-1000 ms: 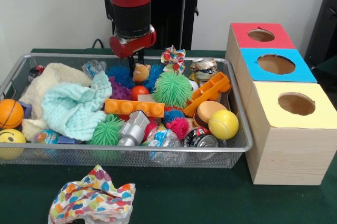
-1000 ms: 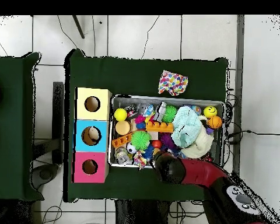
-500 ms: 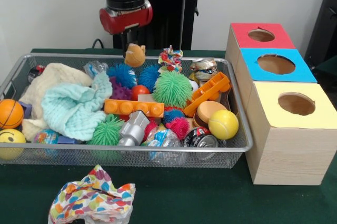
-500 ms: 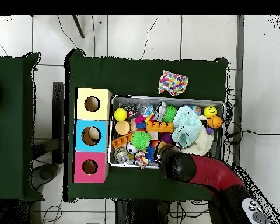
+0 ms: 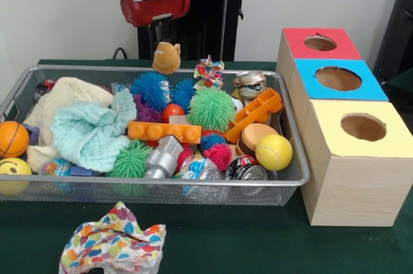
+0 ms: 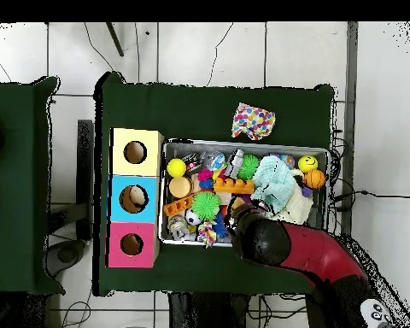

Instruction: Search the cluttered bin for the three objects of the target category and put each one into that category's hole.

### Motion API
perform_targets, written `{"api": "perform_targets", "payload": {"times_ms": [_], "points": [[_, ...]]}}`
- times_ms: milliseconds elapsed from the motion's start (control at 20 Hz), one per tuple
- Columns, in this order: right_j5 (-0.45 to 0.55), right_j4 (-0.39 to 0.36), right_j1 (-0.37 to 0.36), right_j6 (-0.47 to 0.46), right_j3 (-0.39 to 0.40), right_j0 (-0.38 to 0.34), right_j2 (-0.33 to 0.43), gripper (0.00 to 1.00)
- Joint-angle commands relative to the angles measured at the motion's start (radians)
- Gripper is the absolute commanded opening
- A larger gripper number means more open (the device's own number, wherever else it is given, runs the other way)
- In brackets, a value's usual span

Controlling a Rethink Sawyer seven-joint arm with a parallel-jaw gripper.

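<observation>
Now you have the gripper (image 5: 160,37) raised over the far rim of the wire bin (image 5: 293,158), clamped on a small tan plush toy (image 5: 167,58) that hangs clear of the clutter. Count three boxes to the right — red (image 5: 321,43), blue (image 5: 338,79) and yellow (image 5: 362,127), one hole each. Below the toy lie two blue spiky balls (image 5: 151,89), a green one (image 5: 211,108) and an orange brick (image 5: 164,132). A patterned cloth (image 5: 113,243) sits on the near table, with open green room beside it
</observation>
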Motion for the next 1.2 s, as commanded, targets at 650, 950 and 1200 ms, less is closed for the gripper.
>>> {"api": "perform_targets", "payload": {"times_ms": [650,950,1200], "points": [[0.16,0.266,-0.139,0.216,0.172,0.111,0.169,0.0],[0.177,0.325,-0.142,0.262,0.176,0.191,0.133,0.0],[0.164,0.365,-0.131,0.28,0.171,0.263,0.116,0.0]]}}
